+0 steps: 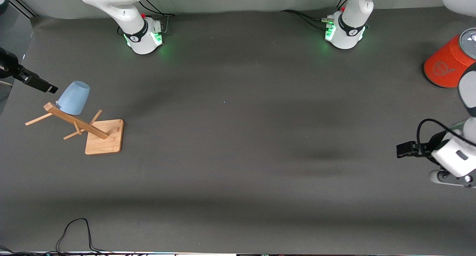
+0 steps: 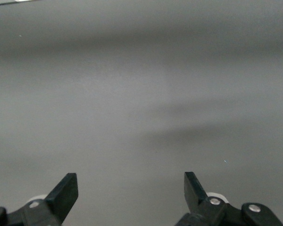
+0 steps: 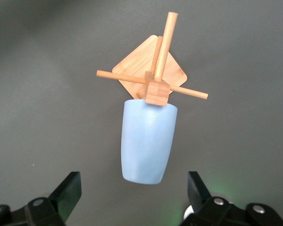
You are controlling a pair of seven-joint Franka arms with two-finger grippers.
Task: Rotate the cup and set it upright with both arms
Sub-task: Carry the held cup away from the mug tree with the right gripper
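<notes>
The pale-blue cup (image 1: 74,97) hangs mouth-down and tilted on a peg of the wooden rack (image 1: 104,137), at the right arm's end of the table. In the right wrist view the cup (image 3: 147,143) points its closed bottom at my right gripper (image 3: 132,188). That gripper is open, with the cup just ahead of its fingertips and not between them. In the front view the right gripper (image 1: 46,86) hovers close beside the cup. My left gripper (image 1: 403,150) waits open over bare table at the left arm's end. Between the left gripper's (image 2: 131,188) fingers only grey mat shows.
A large orange-red can (image 1: 446,62) with a silver top stands upright at the left arm's end, near that arm's base. The rack's pegs (image 3: 132,79) stick out sideways around the cup. A black cable (image 1: 74,230) loops at the table edge nearest the front camera.
</notes>
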